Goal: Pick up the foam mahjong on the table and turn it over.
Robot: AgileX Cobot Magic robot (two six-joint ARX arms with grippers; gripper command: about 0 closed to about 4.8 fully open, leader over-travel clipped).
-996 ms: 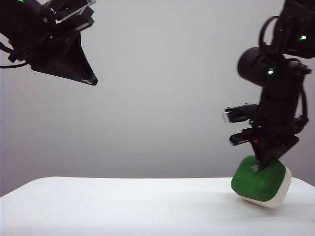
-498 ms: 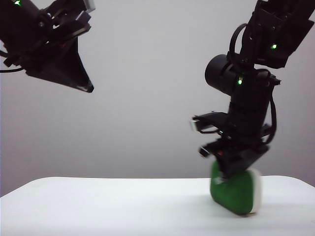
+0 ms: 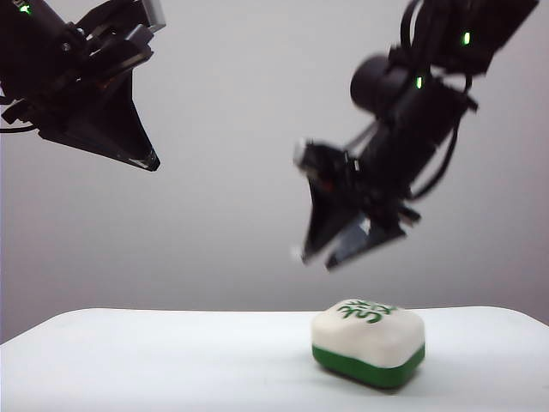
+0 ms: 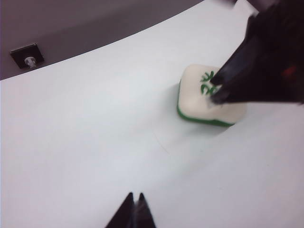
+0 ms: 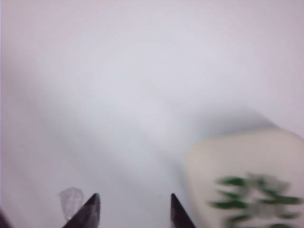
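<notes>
Right gripper [image 3: 319,257] hangs in the air above the foam mahjong [image 3: 368,342], its fingers parted with a clear gap and nothing between them. Left gripper [image 3: 153,160] is raised well off to the other side, high over the table [image 3: 154,360], its tips pressed together and holding nothing. On the table right of its middle, the foam mahjong lies flat, white printed face up, green half underneath.

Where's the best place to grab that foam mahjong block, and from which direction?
Probably from straight above, pinching two opposite side walls of the foam mahjong. It lies flat on the table, white printed face up, so its sides are exposed. The open right gripper hangs nearest; the shut left gripper is far off.
</notes>
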